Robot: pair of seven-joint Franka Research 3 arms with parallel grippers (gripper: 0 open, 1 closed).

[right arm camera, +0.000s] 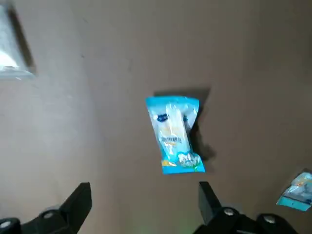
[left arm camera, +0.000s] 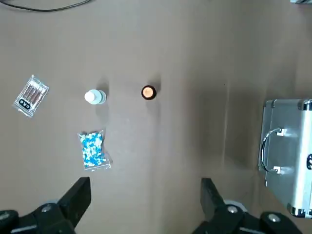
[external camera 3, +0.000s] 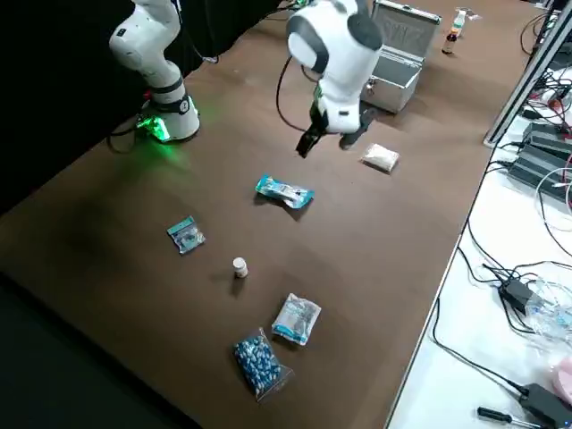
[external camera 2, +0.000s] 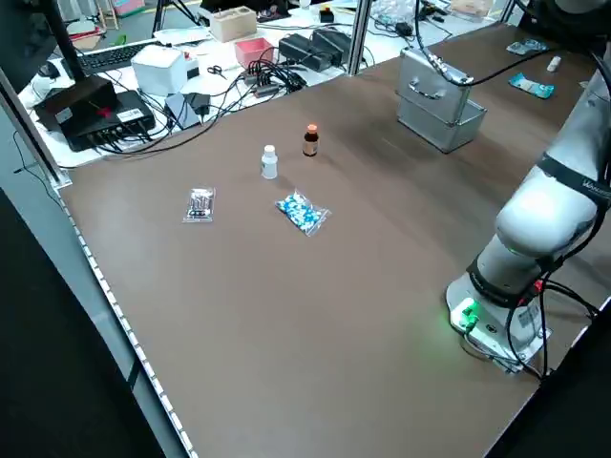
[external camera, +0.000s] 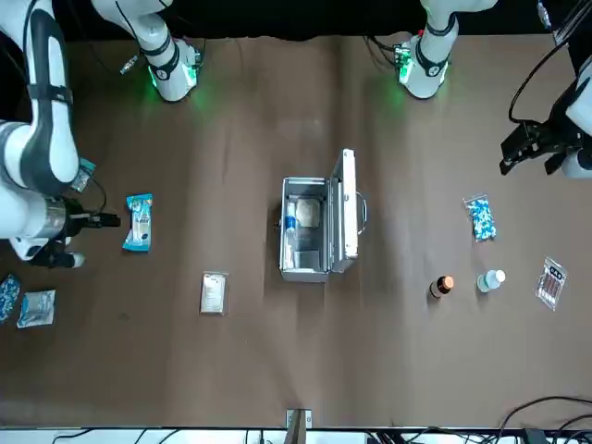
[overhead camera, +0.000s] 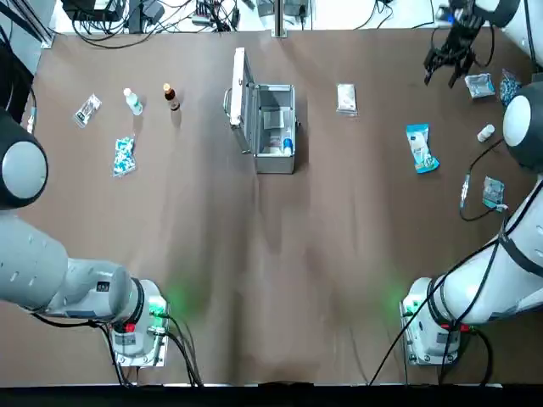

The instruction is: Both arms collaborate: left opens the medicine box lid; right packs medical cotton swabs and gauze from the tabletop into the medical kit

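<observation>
The medical kit point(overhead camera: 274, 163) stands open at the table's middle back, its lid point(overhead camera: 240, 93) upright on the left side; a few small items lie inside. The gauze point(overhead camera: 345, 98) lies on the tabletop point(overhead camera: 271, 254) just right of it. Farther right lies the medical cotton swabs packet point(overhead camera: 421, 148), bright blue. My right gripper point(external camera 3: 326, 143) hangs open and empty above the tabletop between the gauze point(external camera 3: 380, 158) and the swabs point(external camera 3: 284, 192); the swabs point(right arm camera: 174, 135) lie straight beyond its fingers. High over the table's left half, my left gripper point(external camera: 529, 153) is open and empty, the kit point(left arm camera: 287, 165) off to one side.
Left of the kit are a brown bottle point(overhead camera: 171, 95), a white bottle point(overhead camera: 131, 100), a blue-and-white speckled packet point(overhead camera: 124, 155) and a clear packet point(overhead camera: 86, 108). At the far right lie a small white bottle point(overhead camera: 485, 132) and several small packets point(overhead camera: 479, 85). Cables run along the back edge.
</observation>
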